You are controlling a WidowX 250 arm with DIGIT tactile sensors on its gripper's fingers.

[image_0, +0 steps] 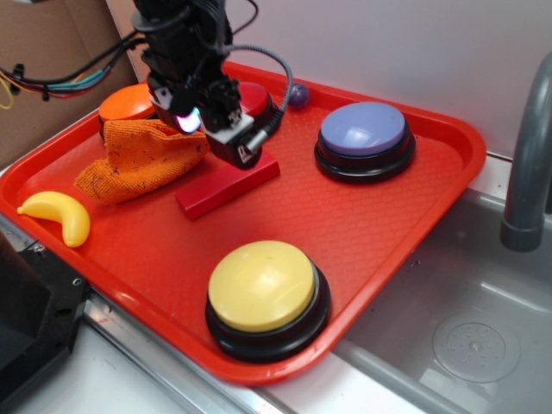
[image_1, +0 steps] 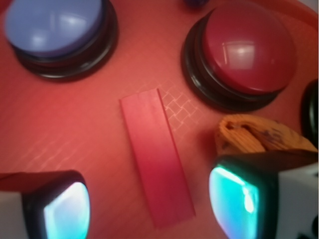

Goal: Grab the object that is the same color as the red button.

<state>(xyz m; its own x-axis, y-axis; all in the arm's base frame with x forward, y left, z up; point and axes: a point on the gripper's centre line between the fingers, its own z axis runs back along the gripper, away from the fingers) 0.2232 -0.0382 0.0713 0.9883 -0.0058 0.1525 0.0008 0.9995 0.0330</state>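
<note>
A long red bar block [image_0: 226, 186] [image_1: 156, 157] lies flat on the red tray [image_0: 371, 233]. My gripper [image_0: 207, 125] [image_1: 149, 204] hangs open a few centimetres above it, the two lit fingers [image_1: 67, 209] standing well apart on either side of the bar without touching it. The red button [image_1: 244, 50] with its black base sits just beyond the bar; in the exterior view only a sliver of the red button [image_0: 257, 97] shows behind the arm.
An orange knitted cloth [image_0: 142, 159] [image_1: 259, 134] lies beside the bar, close to one finger. An orange-topped button [image_0: 125, 102], a blue button [image_0: 363, 138] [image_1: 55, 30], a yellow button [image_0: 263, 289] and a toy banana [image_0: 59, 214] share the tray. A sink with grey faucet [image_0: 526, 164] lies right.
</note>
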